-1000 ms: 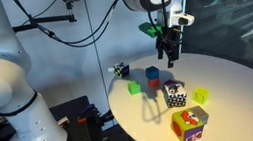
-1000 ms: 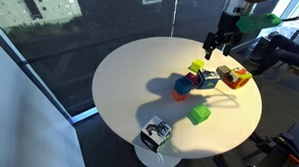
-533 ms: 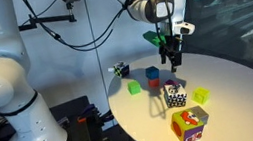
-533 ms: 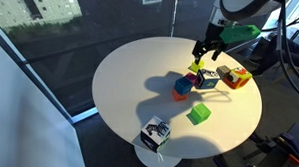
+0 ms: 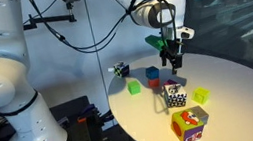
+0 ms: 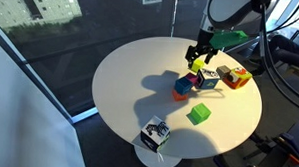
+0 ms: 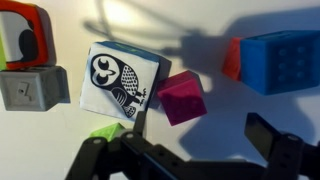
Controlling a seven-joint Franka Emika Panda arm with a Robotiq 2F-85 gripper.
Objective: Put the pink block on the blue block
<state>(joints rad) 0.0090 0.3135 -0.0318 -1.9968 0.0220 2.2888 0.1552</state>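
In the wrist view the pink block (image 7: 182,97) lies on the white table just above my gripper (image 7: 190,150), between the owl-patterned cube (image 7: 120,80) and the blue block (image 7: 280,62). A red-orange piece (image 7: 232,60) sits against the blue block's left side. My gripper is open and empty, with its fingers spread below the pink block and not touching it. In an exterior view the gripper (image 5: 172,59) hangs above the cluster, with the blue block (image 5: 152,75) to its left and the pink block (image 5: 172,84) under it.
A large orange multicoloured cube (image 5: 189,124) stands near the table's front edge. Light green cubes (image 5: 201,96) (image 5: 135,86) and a dark patterned cube (image 5: 119,69) stand around the cluster. A grey cube (image 7: 30,88) lies left of the owl cube. The round table (image 6: 130,73) has bare room on one side.
The gripper has come down and moved over the cluster of blocks, staying open. The blocks have not moved.
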